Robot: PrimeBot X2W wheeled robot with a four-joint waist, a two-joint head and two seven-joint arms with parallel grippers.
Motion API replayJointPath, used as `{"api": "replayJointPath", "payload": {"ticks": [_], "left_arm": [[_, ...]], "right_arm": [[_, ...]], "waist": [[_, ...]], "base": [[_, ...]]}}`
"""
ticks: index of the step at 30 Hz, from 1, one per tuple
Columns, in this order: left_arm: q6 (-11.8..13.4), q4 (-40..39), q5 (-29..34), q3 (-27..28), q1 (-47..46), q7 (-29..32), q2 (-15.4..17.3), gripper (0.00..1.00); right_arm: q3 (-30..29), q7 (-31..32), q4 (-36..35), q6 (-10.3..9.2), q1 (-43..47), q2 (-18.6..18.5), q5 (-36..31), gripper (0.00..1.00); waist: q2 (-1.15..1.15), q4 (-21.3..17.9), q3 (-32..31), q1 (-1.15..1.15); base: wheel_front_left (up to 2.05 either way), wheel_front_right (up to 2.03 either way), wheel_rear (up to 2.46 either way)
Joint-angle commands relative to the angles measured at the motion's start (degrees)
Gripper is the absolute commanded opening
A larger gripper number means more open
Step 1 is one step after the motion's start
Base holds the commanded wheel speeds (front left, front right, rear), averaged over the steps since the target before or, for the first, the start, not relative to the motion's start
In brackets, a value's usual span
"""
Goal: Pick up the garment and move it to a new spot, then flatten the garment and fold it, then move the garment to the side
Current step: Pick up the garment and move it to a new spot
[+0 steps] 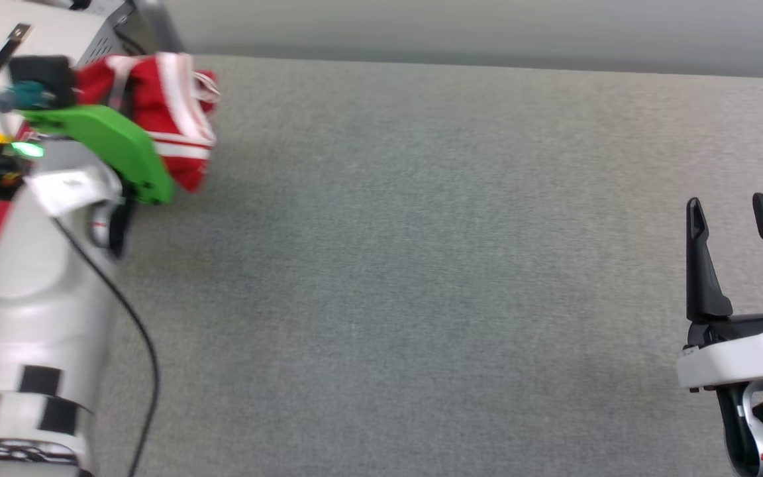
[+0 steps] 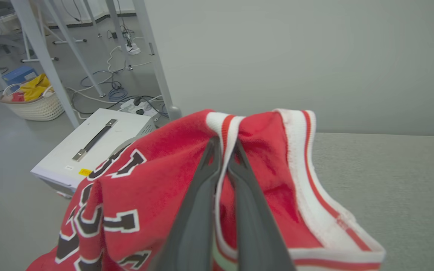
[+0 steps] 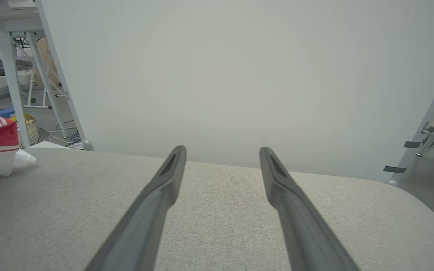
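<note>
My left gripper (image 2: 224, 146) is clamped on the garment (image 2: 153, 195) at its white-striped trim. The red cloth is bunched up at the bench (image 1: 421, 265) far-left corner, part of it hanging past the bench's left edge. My right gripper (image 1: 727, 202) is over the bench's right side, spread wide, empty.

The garment (image 2: 156, 195) is red, with white trim striped red and black letters outlined white. The table (image 1: 421, 265) is speckled grey. My left gripper (image 2: 225, 143) and right gripper (image 1: 726, 199) have dark grey fingers; my wrist plate (image 1: 116, 146) is bright green
</note>
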Motion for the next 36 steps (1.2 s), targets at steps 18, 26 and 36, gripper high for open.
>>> {"api": "replayJointPath", "payload": {"ticks": [18,26,36], "left_arm": [[-0.49,-25.24,-12.46,-31.67,19.95,4.11,-14.4,0.0],[0.28,-21.89,-12.99,-36.91,24.73,5.09,-14.22,0.0],[0.38,-17.73,-12.63,-39.2,26.69,-1.43,-15.6,1.0]], "right_arm": [[1.1,-1.81,3.36,-0.05,1.23,0.2,4.66,1.0],[1.01,-2.92,4.34,-0.05,0.39,0.2,5.71,1.0],[0.59,-2.67,5.53,-0.05,-0.01,0.2,3.32,1.0]], "waist": [[0.0,-14.98,0.45,0.0],[0.0,-14.16,3.36,0.0],[0.0,-11.58,0.63,0.0]], "base": [[0.0,0.0,0.0],[0.0,0.0,0.0],[0.0,0.0,0.0]]}}
